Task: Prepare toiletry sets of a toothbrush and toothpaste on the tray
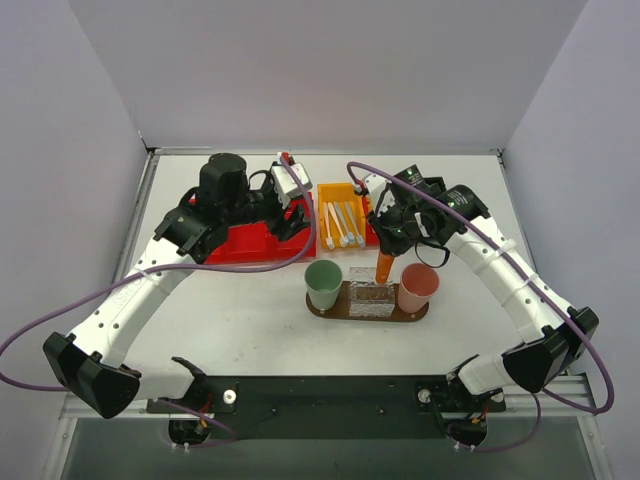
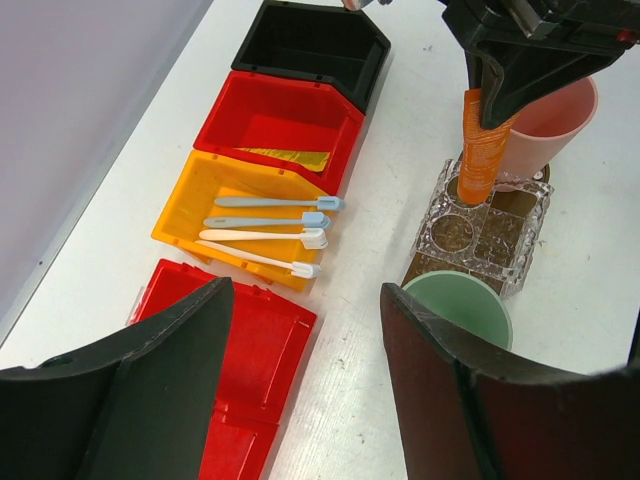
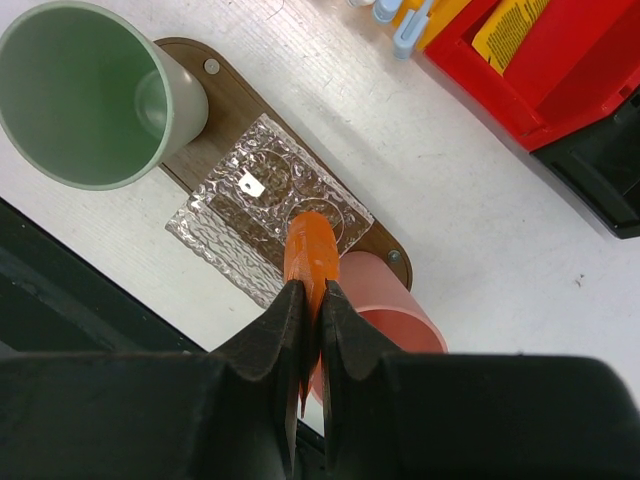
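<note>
Right gripper [image 3: 308,305] is clenched on an orange toothpaste tube [image 3: 311,245], which is held upright with its lower end at a hole of the clear holder [image 3: 240,215] on the tray [image 3: 225,100], between a green cup [image 3: 80,95] and a pink cup [image 3: 390,305]. Four toothbrushes [image 2: 265,235] are laid in the yellow bin [image 2: 185,210]; a yellow tube [image 2: 290,158] is seen in the red bin [image 2: 260,110]. The left gripper [image 2: 305,300] is spread wide, grasping nothing

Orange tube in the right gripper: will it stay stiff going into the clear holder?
Probably bendy: the tube looks thin and flat where the right gripper pinches it, so it may buckle if pushed down. The clear holder sits on the tray and might shift.
</note>
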`<state>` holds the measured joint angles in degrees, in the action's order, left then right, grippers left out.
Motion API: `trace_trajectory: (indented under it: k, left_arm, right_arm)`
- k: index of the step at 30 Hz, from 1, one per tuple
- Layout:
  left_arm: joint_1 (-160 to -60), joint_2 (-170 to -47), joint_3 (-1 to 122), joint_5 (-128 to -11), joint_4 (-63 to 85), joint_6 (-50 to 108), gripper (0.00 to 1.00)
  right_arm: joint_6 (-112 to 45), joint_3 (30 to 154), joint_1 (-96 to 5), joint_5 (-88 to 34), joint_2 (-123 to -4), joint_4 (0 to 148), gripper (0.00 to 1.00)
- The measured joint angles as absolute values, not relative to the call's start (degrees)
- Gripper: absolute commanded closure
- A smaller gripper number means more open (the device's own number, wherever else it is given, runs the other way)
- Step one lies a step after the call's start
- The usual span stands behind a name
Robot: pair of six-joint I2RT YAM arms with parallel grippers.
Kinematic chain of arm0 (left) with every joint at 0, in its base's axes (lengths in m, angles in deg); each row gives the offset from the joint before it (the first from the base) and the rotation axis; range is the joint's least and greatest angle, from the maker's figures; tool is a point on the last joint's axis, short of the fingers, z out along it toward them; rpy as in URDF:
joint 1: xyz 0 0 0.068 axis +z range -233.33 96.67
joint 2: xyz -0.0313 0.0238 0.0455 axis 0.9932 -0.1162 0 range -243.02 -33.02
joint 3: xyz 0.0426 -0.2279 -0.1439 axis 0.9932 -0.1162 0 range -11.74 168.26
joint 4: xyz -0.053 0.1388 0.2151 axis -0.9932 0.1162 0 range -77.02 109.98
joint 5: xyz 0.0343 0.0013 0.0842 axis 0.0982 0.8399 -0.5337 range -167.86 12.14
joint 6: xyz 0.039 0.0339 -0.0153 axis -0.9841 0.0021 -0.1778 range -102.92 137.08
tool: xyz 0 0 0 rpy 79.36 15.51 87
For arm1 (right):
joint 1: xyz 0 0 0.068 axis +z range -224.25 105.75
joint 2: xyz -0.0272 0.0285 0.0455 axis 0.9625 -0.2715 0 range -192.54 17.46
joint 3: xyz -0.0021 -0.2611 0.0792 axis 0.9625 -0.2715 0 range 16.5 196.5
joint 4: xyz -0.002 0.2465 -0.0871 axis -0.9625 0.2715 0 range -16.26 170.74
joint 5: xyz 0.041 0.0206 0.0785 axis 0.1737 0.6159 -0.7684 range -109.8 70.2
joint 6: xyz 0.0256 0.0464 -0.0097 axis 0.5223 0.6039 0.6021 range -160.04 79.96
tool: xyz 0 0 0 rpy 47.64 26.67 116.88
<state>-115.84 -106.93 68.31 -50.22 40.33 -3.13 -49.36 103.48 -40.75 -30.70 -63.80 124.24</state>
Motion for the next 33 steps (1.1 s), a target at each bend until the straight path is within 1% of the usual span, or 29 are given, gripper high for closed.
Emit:
trace_trajectory:
  k: [14, 33]
  left_arm:
    - [-115.84, -106.78, 67.65, -50.24, 40.31, -3.13, 0.29]
    - [-115.73, -106.65, 66.82, -50.22, 40.2, -3.13, 0.29]
  right_arm:
    - [-49.56, 101.82, -40.75, -30.57, -63.78, 123.48, 1.0]
    - [-50.65, 95.57, -40.71, -31.09, -63.4, 118.62, 1.0]
